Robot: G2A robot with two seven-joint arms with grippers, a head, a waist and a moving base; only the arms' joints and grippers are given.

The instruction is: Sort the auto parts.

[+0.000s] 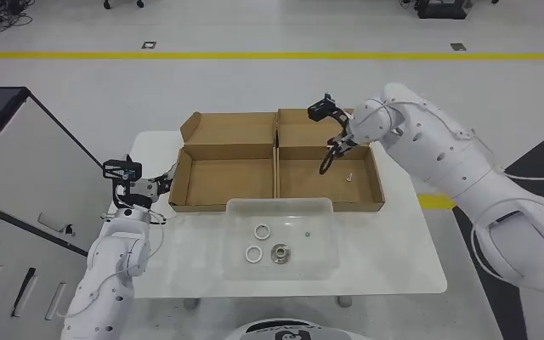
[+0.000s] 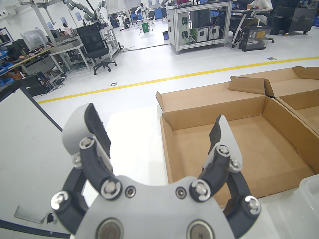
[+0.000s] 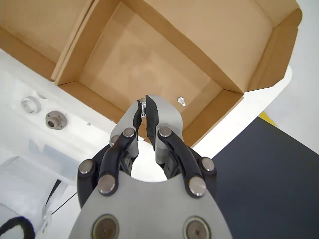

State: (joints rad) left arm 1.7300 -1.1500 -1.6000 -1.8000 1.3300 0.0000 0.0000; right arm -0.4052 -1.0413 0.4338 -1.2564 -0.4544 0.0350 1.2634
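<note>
Currently: right gripper [image 1: 326, 164] clamped on a bolt [image 3: 142, 107] above right box [image 1: 302, 183].
Top view: second bolt [image 1: 348, 178] lies inside that box; rings [image 1: 263, 230] sit in the clear bin [image 1: 280, 202]. Left wrist view: left gripper [image 2: 154, 118] spread open beside left box [image 2: 249, 135]. Right wrist view: held bolt sits at the fingertips [image 3: 152, 108].

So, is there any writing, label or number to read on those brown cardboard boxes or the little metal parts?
None can be read.
Brown cardboard boxes: plain, no print.
Clear plastic tray and silver metal bolt: no marks visible.
Blue wall signs far behind: too small to read.
</note>
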